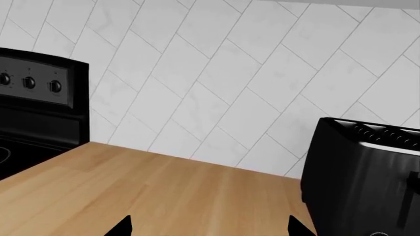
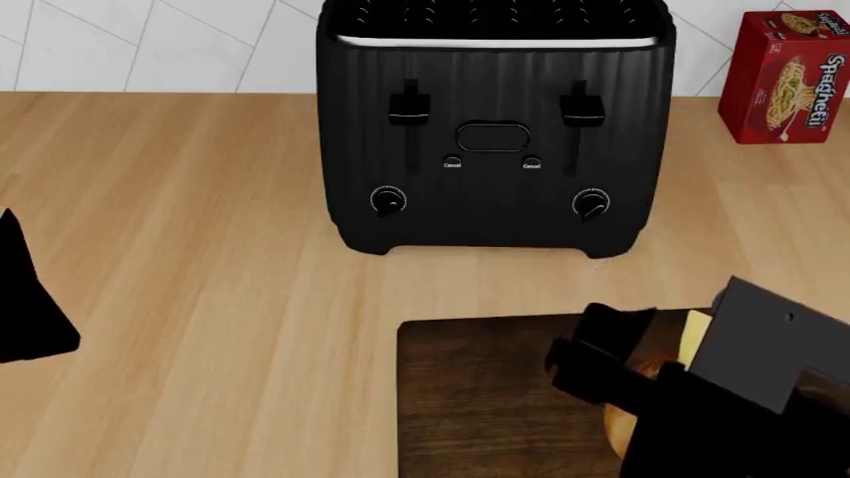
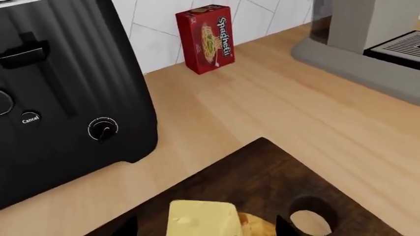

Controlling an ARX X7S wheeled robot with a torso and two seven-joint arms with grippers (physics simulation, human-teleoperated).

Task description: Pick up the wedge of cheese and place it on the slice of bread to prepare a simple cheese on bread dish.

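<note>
Mostly hidden under the right arm in head view: bread roll (image 2: 619, 426) and cheese (image 2: 692, 335). Cut off by the wrist views' edges: right pincer (image 3: 206, 227), left pincer (image 1: 210, 227), stove (image 1: 33, 113).

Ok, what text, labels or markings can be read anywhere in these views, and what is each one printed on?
"Spaghetti": vertical white lettering on the red cardboard pasta box by the tiled wall.
"Cancel": under a small button on the black four-slot toaster; the head view shows two such labels.
Black stove knobs: markings too small to read.
Finer print on the box: blurred.
</note>
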